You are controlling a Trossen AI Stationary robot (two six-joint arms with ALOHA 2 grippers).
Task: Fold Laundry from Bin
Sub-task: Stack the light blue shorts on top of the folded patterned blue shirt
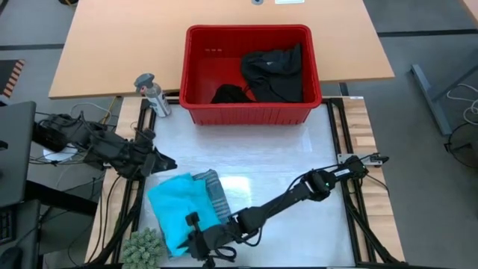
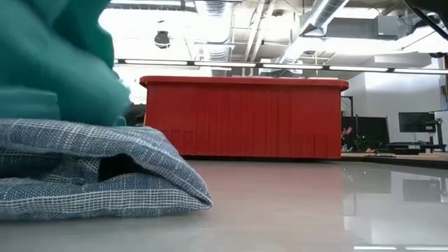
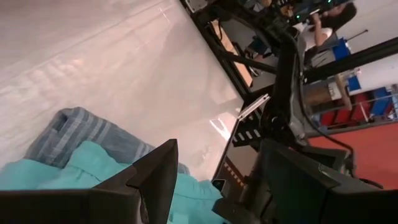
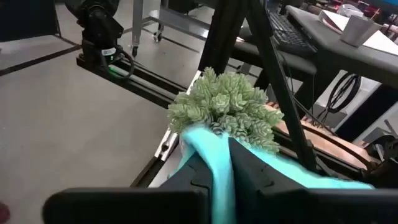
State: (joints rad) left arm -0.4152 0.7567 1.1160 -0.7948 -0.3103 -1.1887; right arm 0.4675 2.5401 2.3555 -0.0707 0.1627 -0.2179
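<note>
At lower left of the high view, the right gripper (image 1: 196, 243) pinches the edge of the turquoise garment (image 1: 173, 209), which overlaps the striped garment (image 1: 216, 193) beside a green plant (image 1: 142, 246). Left gripper (image 1: 166, 161), fingers spread, waits at left. Upper centre, black garments (image 1: 272, 71) lie in the red bin (image 1: 246, 112).

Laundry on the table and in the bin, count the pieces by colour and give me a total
Turquoise garment, pinched by the right gripper: 1
Blue-grey striped garment, partly under it: 1
Black garments in the red bin: 2 heaps visible, exact count unclear
Total: 4 visible
</note>
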